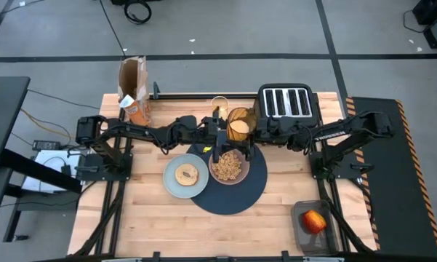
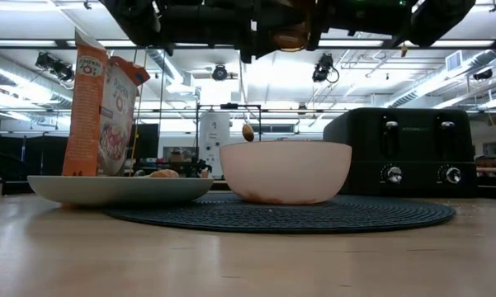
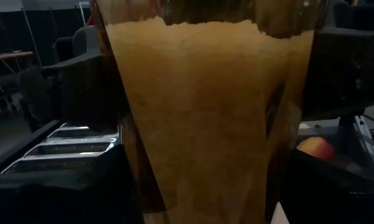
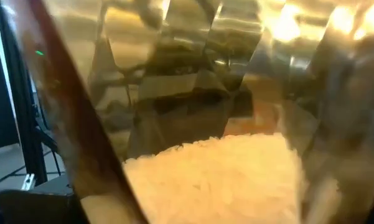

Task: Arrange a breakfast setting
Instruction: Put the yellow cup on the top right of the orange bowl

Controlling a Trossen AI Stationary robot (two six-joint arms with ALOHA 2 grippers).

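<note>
The amber tumbler, holding something pale orange, hangs upright in the air between my two grippers, above the far rim of the navy placemat. My right gripper reaches it from the table's right and is opening around it. My left gripper stands close against its left side. The tumbler fills both wrist views. The pinkish bowl of cereal rests on the placemat. The pale plate with the bagel lies beside it. A gold spoon's end shows above the bowl; what bears it is hidden. My right gripper has the tumbler's side wall between its two fingers, coming about level from the table's right. The tumbler stands upright, lifted clear of the table and the placemat. The glass itself hides the place of contact in the wrist view.
The black toaster stands at the far edge, just behind my right gripper. The orange cereal box stands at the far left. The red apple lies in a black tray at the near right. Bare wood lies along the near edge.
</note>
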